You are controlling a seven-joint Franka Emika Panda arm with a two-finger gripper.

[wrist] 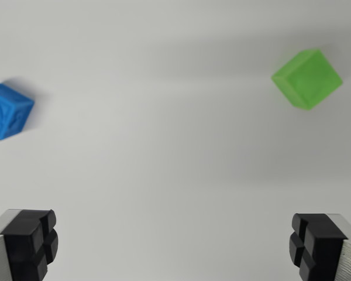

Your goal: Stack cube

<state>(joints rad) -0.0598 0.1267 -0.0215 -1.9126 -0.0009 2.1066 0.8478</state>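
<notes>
Plastic-looking blue cube (7,111) and green cube (307,79) sat well apart; probably light, rigid, slick. Gripper (175,246) spread wide, empty. Best hold: opposite flat faces.

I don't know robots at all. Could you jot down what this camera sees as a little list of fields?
surface: plain white table
blue cube: far on the wrist view's left, partly cut off by the edge
green cube: upper part of the wrist view's right
cubes: well apart, neither stacked
gripper: open, empty, black fingertips at the bottom corners
stacking: not yet begun
</notes>
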